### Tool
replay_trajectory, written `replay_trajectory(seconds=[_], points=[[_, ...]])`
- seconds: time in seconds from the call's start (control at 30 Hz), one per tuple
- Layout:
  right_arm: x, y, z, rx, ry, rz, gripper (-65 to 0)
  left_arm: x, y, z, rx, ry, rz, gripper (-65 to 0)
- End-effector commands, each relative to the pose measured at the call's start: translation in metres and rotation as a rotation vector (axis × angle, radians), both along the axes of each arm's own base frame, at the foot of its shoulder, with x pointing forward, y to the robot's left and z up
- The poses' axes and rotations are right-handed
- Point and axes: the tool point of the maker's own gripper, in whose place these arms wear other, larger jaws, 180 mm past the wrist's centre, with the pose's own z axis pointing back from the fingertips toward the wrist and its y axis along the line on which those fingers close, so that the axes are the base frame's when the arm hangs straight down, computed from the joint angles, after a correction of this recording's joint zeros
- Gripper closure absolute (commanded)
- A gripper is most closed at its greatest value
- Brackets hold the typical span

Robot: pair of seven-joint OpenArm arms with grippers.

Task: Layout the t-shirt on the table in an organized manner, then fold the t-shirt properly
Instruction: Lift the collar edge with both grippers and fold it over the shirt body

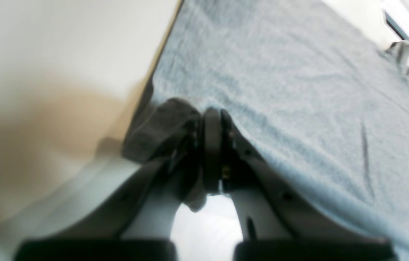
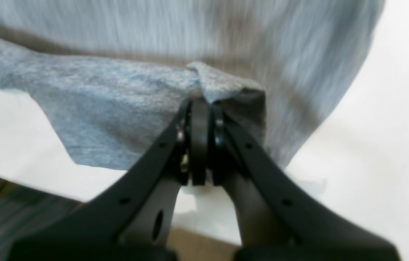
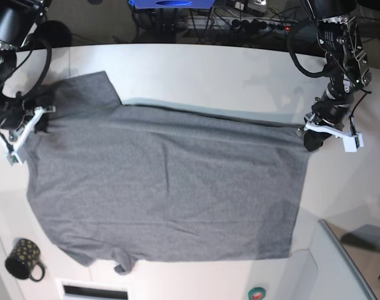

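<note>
The heather-grey t-shirt lies spread across the white table, one sleeve pointing to the back left. Its back edge is pulled taut between both grippers. My left gripper is at the shirt's right back corner. In the left wrist view the left gripper is shut on a bunched fold of the t-shirt, over the table. My right gripper is at the shirt's left edge. Seen from the right wrist, the right gripper pinches a raised fold of the t-shirt above the table.
A black dotted mug stands at the front left corner, just off the shirt's hem. Cables and a power strip run behind the table's far edge. A curved seam crosses the front right of the tabletop.
</note>
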Motion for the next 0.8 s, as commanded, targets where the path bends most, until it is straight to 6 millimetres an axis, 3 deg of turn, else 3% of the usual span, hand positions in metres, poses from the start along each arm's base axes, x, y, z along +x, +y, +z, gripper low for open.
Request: replay_trajectory(seconds=[0.0, 0.27, 0.43, 0.77], points=[[0.012, -0.012, 0.01, -0.022, -0.032, -0.004, -0.6, 0.011, 0.006, 0.011, 0.002, -0.046, 0.01, 0.0], [0.043, -0.022, 0.002, 0.042, -0.001, -0.036, -0.6, 0.028, 0.011, 0.0, -0.044, -0.033, 0.046, 0.0], [0.071, -0.003, 0.008, 0.044, -0.04, 0.045, -0.6, 0.031, 0.014, 0.001, -0.045, -0.034, 0.066, 0.0], [0.106, 0.008, 0.012, 0.128, -0.097, 0.016, -0.6, 0.037, 0.019, -0.001, -0.053, -0.032, 0.092, 0.0]])
